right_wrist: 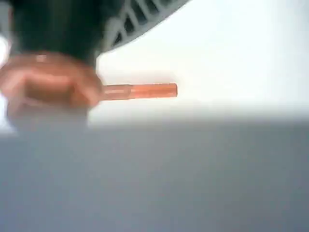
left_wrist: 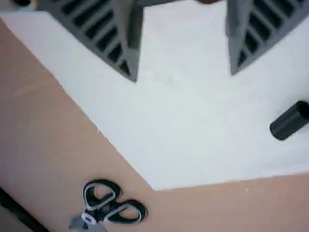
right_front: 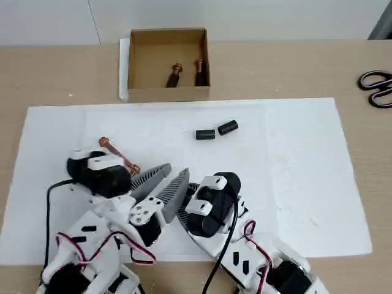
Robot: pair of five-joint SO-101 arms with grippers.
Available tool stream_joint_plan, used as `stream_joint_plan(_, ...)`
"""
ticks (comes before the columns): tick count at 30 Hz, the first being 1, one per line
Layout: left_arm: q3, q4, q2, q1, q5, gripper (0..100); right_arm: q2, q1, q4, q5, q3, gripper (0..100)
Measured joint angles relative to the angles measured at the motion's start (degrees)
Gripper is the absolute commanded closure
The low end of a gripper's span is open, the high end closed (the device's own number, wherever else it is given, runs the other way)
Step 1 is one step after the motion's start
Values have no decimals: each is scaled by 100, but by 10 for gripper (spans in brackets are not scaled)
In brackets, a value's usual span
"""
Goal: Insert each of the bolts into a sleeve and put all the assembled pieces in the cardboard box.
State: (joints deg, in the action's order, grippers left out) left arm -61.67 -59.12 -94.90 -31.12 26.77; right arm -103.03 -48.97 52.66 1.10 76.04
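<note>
Done: two assembled pieces (right_front: 187, 73) lie in the box (right_front: 166, 94), far centre. Left to do, I judge: two sleeves (right_front: 216, 131) loose on the mat (right_front: 294, 184), centre, and two bolts (right_front: 116, 153) near left, beside the left gripper (right_front: 179, 169), jaws wide and empty. Right arm (right_front: 208, 205): jaw state cannot be told.

Plain brown on the cardboard box (right_front: 136, 61); copper-orange on the bolts (right_front: 114, 150); matte black on the sleeves (right_front: 206, 134) and on the scissors (right_front: 376, 86) at upper right. White on the sheet (right_front: 294, 171), pale tan on the bench (right_front: 61, 73), grey with slatted ribbing on the fingers (right_front: 154, 176).
</note>
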Motion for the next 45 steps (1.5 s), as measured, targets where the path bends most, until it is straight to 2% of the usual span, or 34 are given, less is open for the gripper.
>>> stream_joint_plan(2, 114, 70, 0, 229, 0, 996, 0, 0, 0, 0, 0, 995)
stream_joint_plan(8, 176, 396, -9, 993, -299, 994, 0, 264, 0, 0, 62, 995)
stream_joint_plan(16, 598, 431, 220, 1943, -510, 994, -9, 905, 0, 0, 105, 995)
stream_joint_plan(24, 2400, 431, 2699, 2505, -527, 994, 0, 2136, 0, 413, 396, 995)
stream_joint_plan(31, 4413, 352, 5178, 2505, -79, 994, 176, 2505, 0, 466, 387, 995)
stream_joint_plan(37, 5626, -334, 6892, 2514, -18, 994, 1556, 2875, 0, -18, -413, 995)
stream_joint_plan(41, 6163, -809, 7798, 2523, -18, 994, 3218, 3033, 0, -308, -1459, 995)
stream_joint_plan(45, 6338, -853, 8404, 2523, 9, 994, 4958, 3147, 0, -413, -2629, 995)
